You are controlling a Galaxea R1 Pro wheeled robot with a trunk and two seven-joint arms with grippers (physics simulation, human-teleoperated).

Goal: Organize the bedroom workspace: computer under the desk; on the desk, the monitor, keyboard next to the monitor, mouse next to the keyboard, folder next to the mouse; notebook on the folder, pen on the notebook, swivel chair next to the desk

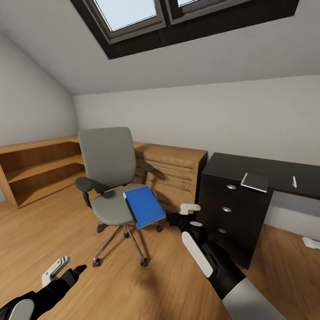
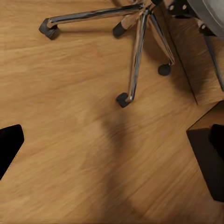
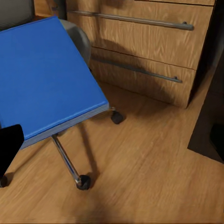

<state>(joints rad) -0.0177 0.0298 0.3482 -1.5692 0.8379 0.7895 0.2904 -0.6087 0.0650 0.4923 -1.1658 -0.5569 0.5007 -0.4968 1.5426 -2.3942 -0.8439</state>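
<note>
Head view: flat bright blue folder with a black spine overhanging the front edge of the grey padded swivel chair; right gripper just beside it, holding nothing, opening impossible to judge; left gripper low over the light wood floor, spread equally unclear. Small dark grey notebook and slim white pen on the glossy black desk, near its front edge. Left wrist view: chrome castor legs close by, likely to roll under any bump. Right wrist view: folder corner jutting unsupported, probably liable to tip off under a clumsy push.

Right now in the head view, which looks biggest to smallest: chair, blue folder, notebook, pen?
1. swivel chair
2. folder
3. notebook
4. pen
The notebook and pen sit farther from the camera, so they may look smaller than they are.
</note>
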